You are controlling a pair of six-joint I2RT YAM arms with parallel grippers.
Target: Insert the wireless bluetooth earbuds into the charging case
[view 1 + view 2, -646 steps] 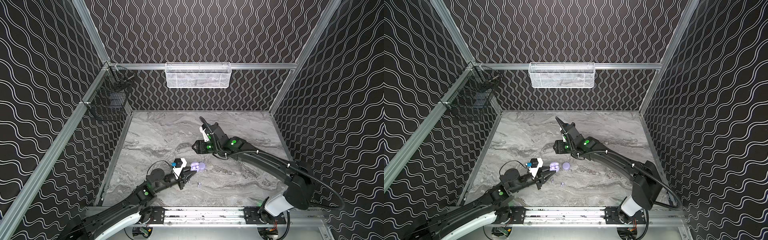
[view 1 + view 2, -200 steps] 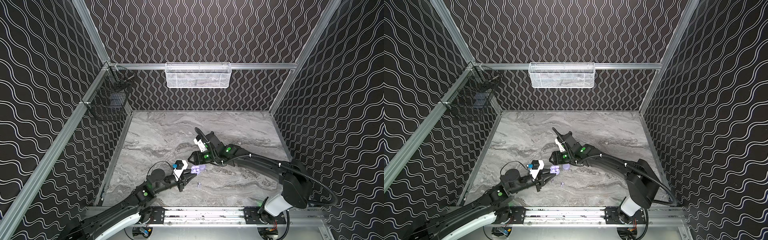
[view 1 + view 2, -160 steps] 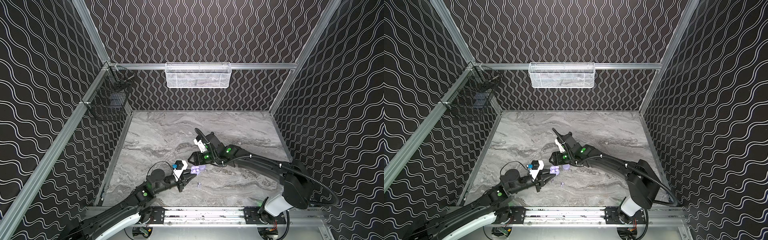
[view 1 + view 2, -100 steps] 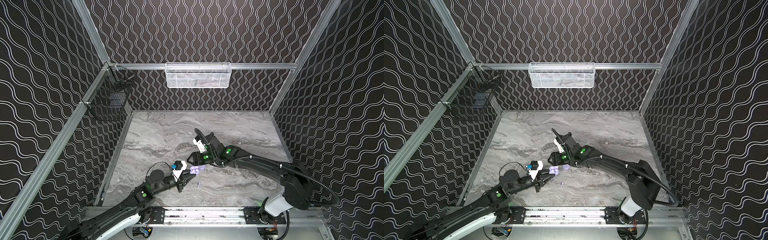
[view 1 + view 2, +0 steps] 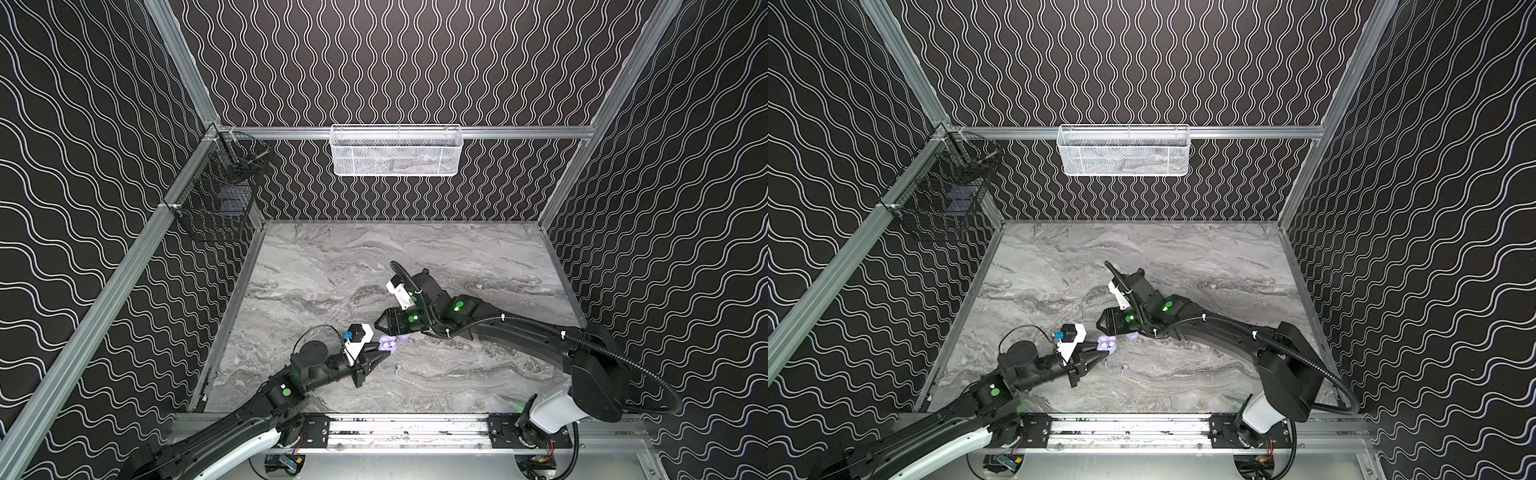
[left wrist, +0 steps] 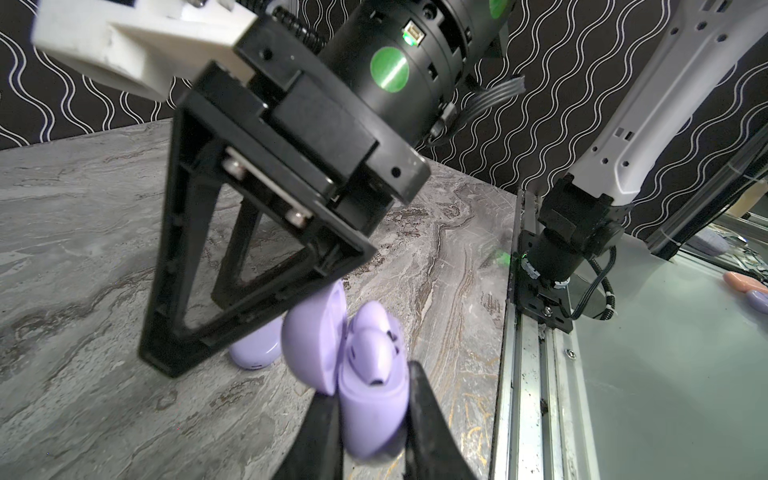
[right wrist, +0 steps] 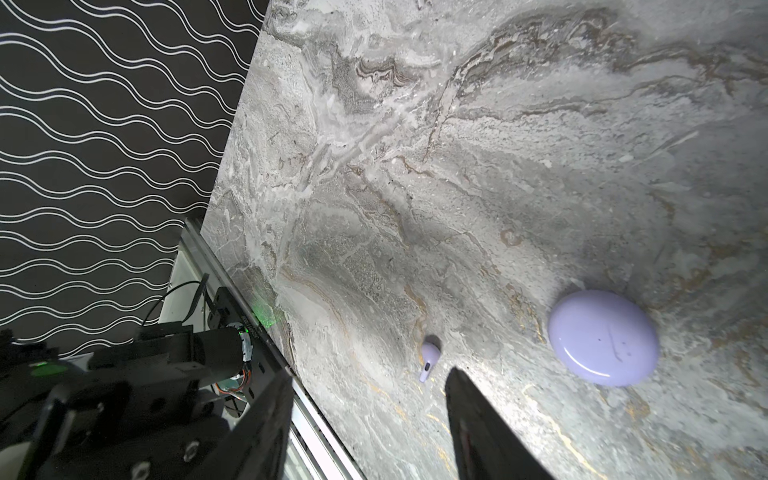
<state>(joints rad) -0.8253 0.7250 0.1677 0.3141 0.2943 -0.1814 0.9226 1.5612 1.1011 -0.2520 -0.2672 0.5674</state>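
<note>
My left gripper (image 6: 372, 386) is shut on the base of an open lavender charging case (image 6: 370, 419), held well above the marble table (image 5: 316, 266). The case's lid (image 6: 309, 340) is swung up, and one earbud (image 6: 372, 349) sits in the base. In both top views the held case (image 5: 388, 343) (image 5: 1106, 344) lies just in front of my right gripper (image 5: 380, 328). That gripper (image 7: 365, 399) hangs open and empty above the table. A loose earbud (image 7: 430, 357) (image 5: 398, 368) lies on the marble near its fingertips.
A closed lavender case (image 7: 602, 338) (image 5: 402, 338) rests on the table under the right wrist. The front metal rail (image 5: 395, 428) runs close by. A white mesh basket (image 5: 397, 151) hangs on the back wall and a black wire basket (image 5: 216, 199) on the left wall.
Since about three seconds ago my right gripper has come forward and left, down to the held case. Over the last second both arms have barely shifted.
</note>
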